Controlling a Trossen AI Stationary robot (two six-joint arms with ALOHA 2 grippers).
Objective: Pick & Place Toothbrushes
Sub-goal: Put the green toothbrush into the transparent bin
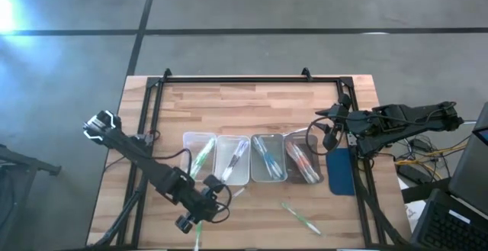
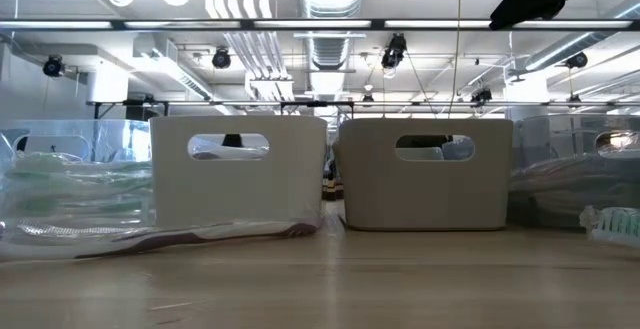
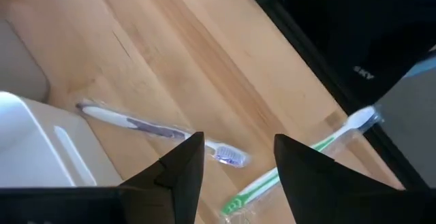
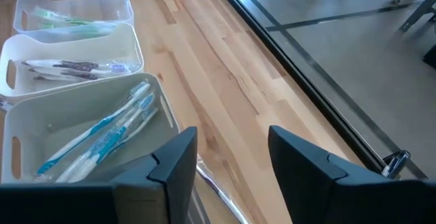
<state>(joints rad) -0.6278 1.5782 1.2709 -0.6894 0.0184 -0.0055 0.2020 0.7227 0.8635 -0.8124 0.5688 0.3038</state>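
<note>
Four trays (image 1: pixel 248 159) in a row holding sorted toothbrushes (image 4: pixel 95 139), left gripper (image 3: pixel 235 163) near the row's front – fingers spread, empty – over a purple toothbrush (image 3: pixel 146 127) and green toothbrush (image 3: pixel 300 159), right gripper (image 4: pixel 228 159) released beside the row's right end.

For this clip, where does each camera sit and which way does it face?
High: overhead, straight down on the table, trays and both arms.
Low: table height, level at two trays; arm parts at top.
Left wrist: past its open fingers at a purple toothbrush and green toothbrush.
Right wrist: past its open fingers at the trays, shared with high.
</note>
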